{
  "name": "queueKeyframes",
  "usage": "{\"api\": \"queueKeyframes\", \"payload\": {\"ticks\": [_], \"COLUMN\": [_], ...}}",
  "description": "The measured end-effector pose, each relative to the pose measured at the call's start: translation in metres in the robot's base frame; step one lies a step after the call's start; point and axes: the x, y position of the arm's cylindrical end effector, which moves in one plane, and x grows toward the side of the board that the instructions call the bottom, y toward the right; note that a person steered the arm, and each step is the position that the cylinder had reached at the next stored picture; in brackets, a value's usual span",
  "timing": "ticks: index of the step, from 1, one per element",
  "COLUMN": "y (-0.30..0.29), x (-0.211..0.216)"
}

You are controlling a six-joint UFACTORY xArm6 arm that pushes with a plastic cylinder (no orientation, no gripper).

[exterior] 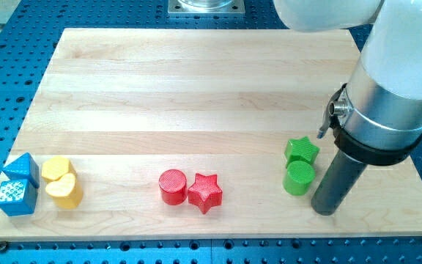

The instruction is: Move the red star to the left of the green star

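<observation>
dark rod's my tip (326, 210) on the board, just right of green cylinder (299, 178) (not touching), holding nothing

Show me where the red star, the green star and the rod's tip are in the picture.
red star (205, 192), camera view, middle of its top face.
green star (302, 150), camera view, middle of its top face.
my tip (326, 209), camera view, the rod's very end, right of the green cylinder.

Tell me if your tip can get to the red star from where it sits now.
Probably yes. My tip rests at the view's right, just right of the green cylinder and green star. The red star lies further left, touching the red cylinder. Passing below the green cylinder looks free.
</observation>
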Motion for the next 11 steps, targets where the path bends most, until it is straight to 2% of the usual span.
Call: {"api": "queueKeyframes", "payload": {"ticks": [2,3,5,10,11], "y": [-0.016,-0.047,-0.141,-0.147,-0.156], "x": [0.003,0.028,0.028,0.029,0.003]}}
